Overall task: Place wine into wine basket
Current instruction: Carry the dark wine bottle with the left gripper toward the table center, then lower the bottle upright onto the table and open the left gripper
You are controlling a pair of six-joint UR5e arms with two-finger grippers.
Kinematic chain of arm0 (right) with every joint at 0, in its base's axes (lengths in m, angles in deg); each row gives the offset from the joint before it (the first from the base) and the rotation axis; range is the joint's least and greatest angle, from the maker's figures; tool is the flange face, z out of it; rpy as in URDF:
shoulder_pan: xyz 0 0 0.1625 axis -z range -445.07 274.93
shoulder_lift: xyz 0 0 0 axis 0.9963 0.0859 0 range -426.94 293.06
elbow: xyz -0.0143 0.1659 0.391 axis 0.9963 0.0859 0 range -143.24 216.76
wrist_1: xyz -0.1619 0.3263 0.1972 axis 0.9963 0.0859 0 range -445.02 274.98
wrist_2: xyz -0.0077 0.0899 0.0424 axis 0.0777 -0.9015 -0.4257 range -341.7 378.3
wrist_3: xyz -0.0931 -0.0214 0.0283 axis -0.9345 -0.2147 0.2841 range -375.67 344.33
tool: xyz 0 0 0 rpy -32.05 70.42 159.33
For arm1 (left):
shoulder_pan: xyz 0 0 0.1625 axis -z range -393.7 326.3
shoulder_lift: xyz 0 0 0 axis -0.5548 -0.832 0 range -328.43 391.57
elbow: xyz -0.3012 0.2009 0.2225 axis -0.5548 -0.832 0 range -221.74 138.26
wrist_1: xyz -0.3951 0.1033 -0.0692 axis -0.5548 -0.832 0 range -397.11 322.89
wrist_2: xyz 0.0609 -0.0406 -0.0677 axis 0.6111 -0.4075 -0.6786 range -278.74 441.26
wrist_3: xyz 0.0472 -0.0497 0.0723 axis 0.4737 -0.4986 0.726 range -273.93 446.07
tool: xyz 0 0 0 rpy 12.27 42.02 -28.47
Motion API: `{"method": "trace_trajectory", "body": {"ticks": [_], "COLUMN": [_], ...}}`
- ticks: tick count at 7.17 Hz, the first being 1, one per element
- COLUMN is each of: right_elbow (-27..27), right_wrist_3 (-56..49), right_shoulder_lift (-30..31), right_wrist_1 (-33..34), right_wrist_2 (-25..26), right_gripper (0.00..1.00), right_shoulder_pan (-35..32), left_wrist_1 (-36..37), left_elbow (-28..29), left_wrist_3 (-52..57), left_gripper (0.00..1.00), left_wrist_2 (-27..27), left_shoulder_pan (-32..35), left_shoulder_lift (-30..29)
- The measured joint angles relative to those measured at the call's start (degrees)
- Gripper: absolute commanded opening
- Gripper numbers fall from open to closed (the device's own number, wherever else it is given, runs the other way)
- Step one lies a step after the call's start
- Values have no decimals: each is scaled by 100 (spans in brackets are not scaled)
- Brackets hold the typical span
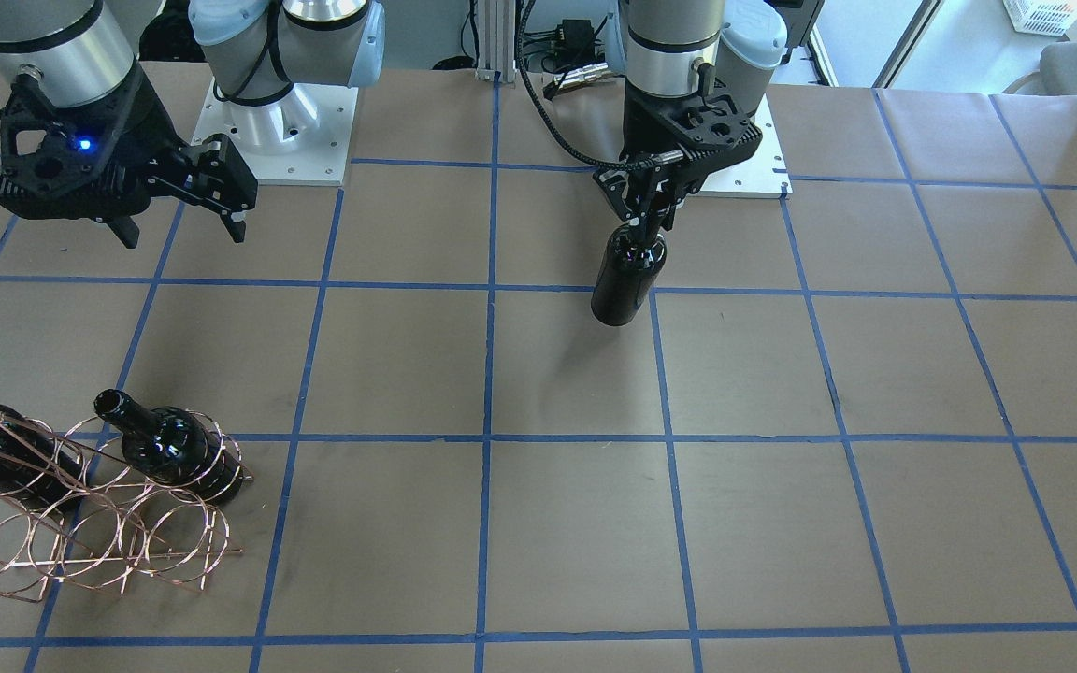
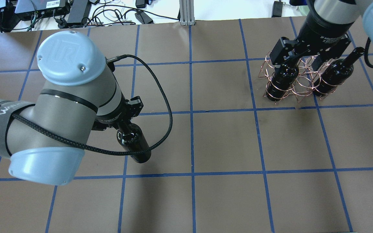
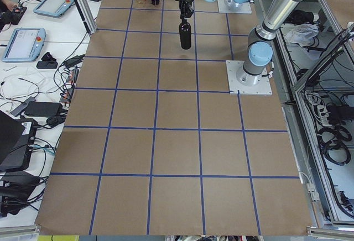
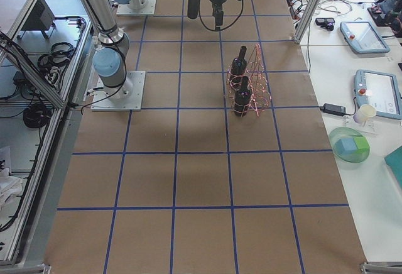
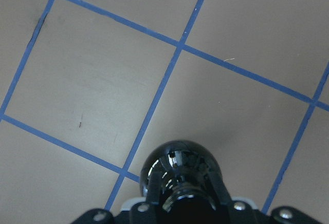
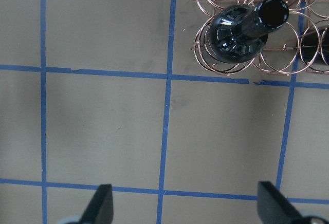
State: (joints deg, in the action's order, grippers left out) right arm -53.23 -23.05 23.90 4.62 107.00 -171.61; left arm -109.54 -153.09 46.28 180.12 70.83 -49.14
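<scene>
Left fingers: the left gripper point(image 1: 648, 217) was clamped on the neck of the wine point(image 1: 625, 279).
Wine: it hung straight below those fingers, its base seemingly clear of the table point(image 1: 595, 523), though the gap was hard to judge.
Right fingers: the right gripper point(image 6: 187, 206) stood wide apart, holding nothing.
Wine basket: the wine basket point(image 6: 288, 64) sat just ahead of the right fingertips, with two other bottles point(image 6: 239, 34) upright in its near loops.
Room: the loops beyond those bottles held nothing, and bare taped table lay between the left fingers and the basket.
</scene>
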Motion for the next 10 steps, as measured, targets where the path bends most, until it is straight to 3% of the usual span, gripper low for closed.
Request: {"method": "trace_trajectory", "body": {"ticks": [5, 10], "right_elbow": [-1, -8], "right_wrist_3": [-4, -9], "right_shoulder_lift": [-6, -20], "right_wrist_1": [6, -3], "right_wrist_2": [8, 15], "right_gripper": [100, 100], "right_shoulder_pan": [-2, -4], "left_wrist_1": [33, 68], "left_elbow": [-88, -212], "left_wrist_3": [-1098, -898], "left_gripper": [0, 0], "left_wrist_2": [183, 395], "left_shoulder_pan": [465, 367], "left_shoulder_lift": [-152, -172]}}
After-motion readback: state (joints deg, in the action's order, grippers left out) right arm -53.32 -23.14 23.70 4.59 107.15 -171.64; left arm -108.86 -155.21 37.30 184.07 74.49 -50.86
